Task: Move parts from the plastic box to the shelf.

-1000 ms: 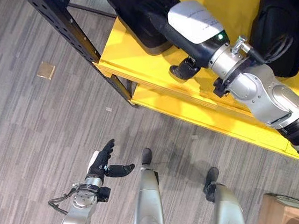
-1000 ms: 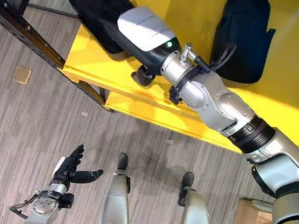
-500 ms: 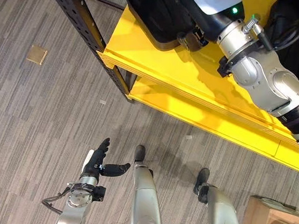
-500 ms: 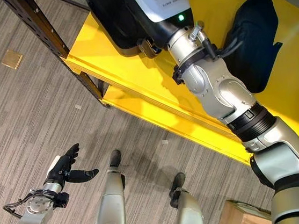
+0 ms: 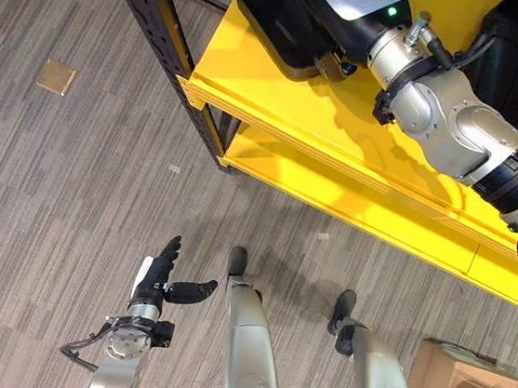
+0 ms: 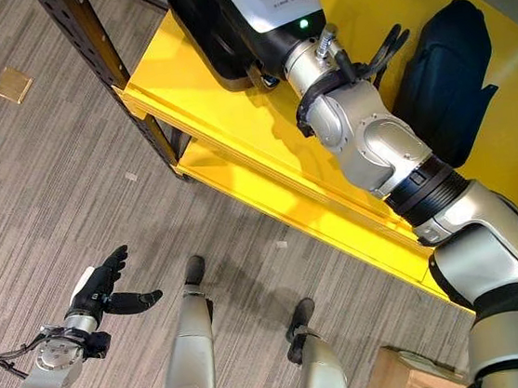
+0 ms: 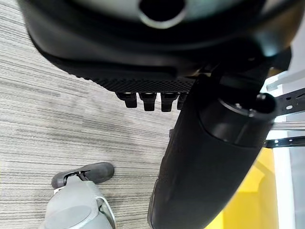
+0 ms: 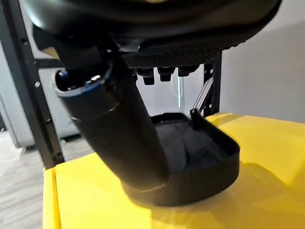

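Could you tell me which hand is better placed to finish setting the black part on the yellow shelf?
The right hand: it is over the yellow shelf at the black part. The left hand hangs open above the floor.

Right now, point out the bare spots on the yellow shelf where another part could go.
The yellow shelf is bare along its front edge, from the dark upright post rightward, in front of the black part. The back is crowded: that part, the right hand over it, and another black part beside it.

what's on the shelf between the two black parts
In the right eye view, the robot's right arm crosses the yellow shelf between the left black part and the right black part; the rest is bare yellow board.
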You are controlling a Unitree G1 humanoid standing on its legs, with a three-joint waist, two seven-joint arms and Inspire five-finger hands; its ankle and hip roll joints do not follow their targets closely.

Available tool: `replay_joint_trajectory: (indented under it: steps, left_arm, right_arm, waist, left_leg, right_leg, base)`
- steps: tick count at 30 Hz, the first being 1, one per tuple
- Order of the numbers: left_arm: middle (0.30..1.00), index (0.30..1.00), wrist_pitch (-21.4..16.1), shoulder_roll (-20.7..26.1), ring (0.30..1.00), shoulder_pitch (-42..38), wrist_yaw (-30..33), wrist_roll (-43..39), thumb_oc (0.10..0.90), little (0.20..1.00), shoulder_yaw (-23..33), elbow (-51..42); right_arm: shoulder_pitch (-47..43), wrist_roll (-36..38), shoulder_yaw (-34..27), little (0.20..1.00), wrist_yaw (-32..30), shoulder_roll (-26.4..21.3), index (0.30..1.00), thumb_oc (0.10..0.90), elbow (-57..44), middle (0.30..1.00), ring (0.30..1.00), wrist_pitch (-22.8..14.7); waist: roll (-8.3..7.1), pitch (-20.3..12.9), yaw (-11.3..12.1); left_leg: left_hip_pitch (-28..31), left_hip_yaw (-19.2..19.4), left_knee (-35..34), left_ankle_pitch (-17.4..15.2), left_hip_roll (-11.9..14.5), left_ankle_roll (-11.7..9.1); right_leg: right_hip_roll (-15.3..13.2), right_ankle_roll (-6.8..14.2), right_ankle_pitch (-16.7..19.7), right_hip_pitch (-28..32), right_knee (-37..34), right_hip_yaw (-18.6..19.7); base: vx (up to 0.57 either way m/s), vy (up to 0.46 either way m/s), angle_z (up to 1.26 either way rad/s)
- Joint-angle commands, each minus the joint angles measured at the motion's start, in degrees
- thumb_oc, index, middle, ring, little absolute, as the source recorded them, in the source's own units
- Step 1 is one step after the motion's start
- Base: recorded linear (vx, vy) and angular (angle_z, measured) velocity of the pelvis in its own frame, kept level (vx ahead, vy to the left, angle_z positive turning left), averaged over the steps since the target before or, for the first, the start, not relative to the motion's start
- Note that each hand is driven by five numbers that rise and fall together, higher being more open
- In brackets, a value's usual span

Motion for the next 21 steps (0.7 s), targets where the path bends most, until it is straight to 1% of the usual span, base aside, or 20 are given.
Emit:
replay_joint_trajectory:
  steps: [1,3,5,6,8,11,12,13,15,16,21]
  left_arm:
    - [1.0,1.0,-3.85,3.29,1.0,1.13,0.42,0.03,0.9,1.0,1.59,-2.54]
    - [1.0,1.0,-3.52,3.42,1.0,1.08,0.39,-0.07,0.9,1.0,1.65,-2.9]
    - [1.0,1.0,-3.25,3.64,1.0,1.16,0.27,0.0,0.9,1.0,1.83,-3.06]
    - [1.0,1.0,-3.11,3.79,1.0,1.15,-0.07,-0.31,0.9,1.0,1.98,-2.92]
    - [1.0,1.0,-3.22,3.83,1.0,1.13,-0.22,-0.29,0.9,1.0,2.07,-2.72]
    - [1.0,1.0,-3.38,4.06,1.0,1.44,-0.44,-0.15,0.9,1.0,2.28,-2.85]
    - [1.0,1.0,-3.05,4.16,1.0,1.47,-0.62,-0.06,0.9,1.0,2.44,-3.15]
    - [1.0,1.0,-2.83,4.23,1.0,1.44,-0.64,-0.04,0.9,1.0,2.51,-3.35]
    - [1.0,1.0,-2.49,4.55,1.0,1.62,-0.76,-0.12,0.9,1.0,2.72,-3.69]
    - [1.0,1.0,-2.31,4.82,1.0,1.63,-0.88,-0.06,0.9,1.0,2.84,-3.83]
    - [1.0,1.0,-2.44,5.07,1.0,1.89,-1.32,0.5,0.9,1.0,3.35,-3.83]
  right_arm:
    - [-7.57,-0.1,0.31,1.0,-0.6,-2.12,1.0,0.9,2.65,1.0,1.0,1.18]
    - [-7.76,-0.12,0.7,1.0,0.33,-2.08,1.0,0.9,2.77,1.0,1.0,1.7]
    - [-8.1,-0.17,1.37,1.0,2.56,-2.07,1.0,0.9,3.06,1.0,1.0,1.73]
    - [-8.26,-0.21,2.09,1.0,4.69,-2.11,1.0,0.9,3.36,1.0,1.0,1.98]
    - [-8.44,-0.11,2.77,1.0,6.29,-2.18,1.0,0.9,3.72,1.0,1.0,1.75]
    - [-8.79,1.56,4.47,1.0,10.52,-2.5,1.0,0.9,4.25,1.0,1.0,1.72]
    - [-8.87,3.2,4.99,1.0,11.92,-2.77,1.0,0.9,4.24,1.0,1.0,1.9]
    - [-8.8,4.92,5.45,1.0,12.75,-2.91,1.0,0.9,4.25,1.0,1.0,2.3]
    - [-8.55,5.24,6.09,1.0,13.99,-3.08,1.0,0.9,4.56,1.0,1.0,3.06]
    - [-8.42,6.51,6.19,1.0,15.31,-3.03,1.0,0.9,5.36,1.0,1.0,3.34]
    - [-7.55,6.61,6.85,1.0,18.55,-3.41,1.0,0.9,6.39,1.0,1.0,2.54]
  waist:
    - [-0.12,-0.71,1.57]
    - [-0.15,-0.71,1.59]
    - [-0.22,-0.71,1.68]
    - [-0.34,-0.71,1.69]
    - [-0.44,-0.71,1.71]
    - [-0.73,-0.71,1.74]
    - [-0.86,-0.71,1.76]
    - [-0.96,-0.71,1.75]
    - [-1.18,-0.71,1.77]
    - [-1.28,-0.71,1.84]
    - [-1.69,-0.71,1.91]
  left_leg:
    - [0.84,5.1,-1.46,-2.13,-2.58,4.88]
    - [0.77,5.1,-1.48,-2.12,-2.6,4.87]
    - [0.82,5.12,-1.53,-2.15,-2.63,4.84]
    - [0.96,5.17,-1.64,-2.15,-2.59,4.78]
    - [0.99,5.24,-1.72,-2.1,-2.52,4.74]
    - [1.07,5.41,-1.89,-2.0,-2.3,4.67]
    - [1.14,5.44,-1.97,-2.0,-2.25,4.67]
    - [1.03,5.46,-1.93,-1.96,-2.17,4.63]
    - [1.11,5.52,-2.03,-1.9,-2.09,4.61]
    - [1.12,5.51,-2.0,-1.95,-2.09,4.64]
    - [1.38,5.67,-2.21,-1.79,-1.88,4.48]
  right_leg:
    - [3.83,-5.02,-9.03,3.11,6.55,-3.69]
    - [3.83,-4.98,-8.95,3.11,6.38,-3.75]
    - [3.81,-4.95,-8.91,3.16,6.25,-3.81]
    - [3.85,-4.91,-8.85,3.31,6.05,-3.8]
    - [3.86,-4.89,-8.77,3.4,5.84,-3.81]
    - [3.83,-4.76,-8.56,3.47,5.55,-3.8]
    - [3.86,-4.74,-8.51,3.58,5.41,-3.83]
    - [3.86,-4.71,-8.47,3.54,5.38,-3.86]
    - [3.87,-4.65,-8.37,3.63,5.29,-3.9]
    - [3.9,-4.59,-8.29,3.63,5.29,-3.92]
    - [3.91,-4.33,-7.93,4.15,4.74,-4.13]
  base:
    - [0.0,0.0,0.0]
    - [0.0,0.0,0.0]
    - [0.0,0.0,0.0]
    - [0.0,0.0,0.0]
    - [0.0,0.0,0.0]
    - [0.0,0.0,0.0]
    - [0.0,0.0,0.0]
    - [0.0,0.0,0.0]
    - [0.0,-0.016,0.0]
    - [0.0,0.0,0.0]
    - [0.0,-0.006,0.0]
